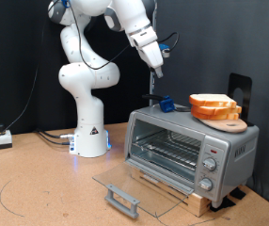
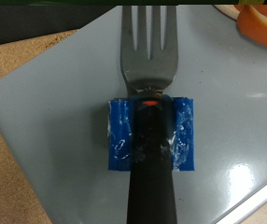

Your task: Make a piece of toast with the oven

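The silver-grey oven (image 1: 186,146) stands at the exterior view's right on a wooden base, its glass door (image 1: 144,184) dropped fully open with the grey bar handle (image 1: 121,200) in front. Three alike slices of toast (image 1: 213,101) lie stacked on a round wooden board (image 1: 227,121) on the oven's top. My gripper (image 1: 158,68) hangs above the left end of the oven's top, over a blue block (image 1: 166,102). In the wrist view a black-handled fork (image 2: 146,47) rests in that blue block (image 2: 119,140) on the grey oven top (image 2: 49,103). The toast's edge (image 2: 262,23) shows at a corner. My fingers do not show there.
The white robot base (image 1: 89,137) stands left of the oven on the brown table, with cables (image 1: 40,137) running to a small box (image 1: 1,139) at the left edge. A black upright panel (image 1: 240,94) stands behind the toast. Knobs (image 1: 210,168) sit on the oven's right panel.
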Robot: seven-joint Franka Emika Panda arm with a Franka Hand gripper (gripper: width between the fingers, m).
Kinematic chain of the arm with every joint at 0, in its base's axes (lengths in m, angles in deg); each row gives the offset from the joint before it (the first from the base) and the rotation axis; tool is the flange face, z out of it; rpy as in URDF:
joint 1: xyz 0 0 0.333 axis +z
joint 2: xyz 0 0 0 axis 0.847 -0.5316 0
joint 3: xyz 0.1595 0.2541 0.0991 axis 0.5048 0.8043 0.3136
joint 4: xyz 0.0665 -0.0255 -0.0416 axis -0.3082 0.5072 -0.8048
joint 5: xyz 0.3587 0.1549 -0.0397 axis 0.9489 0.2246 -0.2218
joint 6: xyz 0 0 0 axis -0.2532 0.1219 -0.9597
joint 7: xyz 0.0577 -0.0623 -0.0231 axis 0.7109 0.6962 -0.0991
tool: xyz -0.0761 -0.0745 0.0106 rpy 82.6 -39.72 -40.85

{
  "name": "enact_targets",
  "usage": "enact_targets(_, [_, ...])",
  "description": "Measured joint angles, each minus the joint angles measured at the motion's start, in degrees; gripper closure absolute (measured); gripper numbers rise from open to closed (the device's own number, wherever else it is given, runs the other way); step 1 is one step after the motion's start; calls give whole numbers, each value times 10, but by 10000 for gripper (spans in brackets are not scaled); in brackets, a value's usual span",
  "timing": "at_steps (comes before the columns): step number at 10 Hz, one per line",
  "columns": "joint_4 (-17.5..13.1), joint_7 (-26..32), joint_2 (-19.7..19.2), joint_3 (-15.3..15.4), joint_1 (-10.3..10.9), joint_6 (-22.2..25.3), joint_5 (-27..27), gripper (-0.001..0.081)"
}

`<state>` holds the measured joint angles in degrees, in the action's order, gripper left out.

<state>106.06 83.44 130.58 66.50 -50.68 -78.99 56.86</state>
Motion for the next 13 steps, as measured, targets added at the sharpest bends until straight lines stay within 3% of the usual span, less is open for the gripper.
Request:
enact_targets(3, [4,0,1,2,1,-7,2,-1])
enact_targets(6, [35,-3,-4,49,1,-66,16,-1])
enact_targets(13, [48,-2,-54,104,3,-109,49,-1])
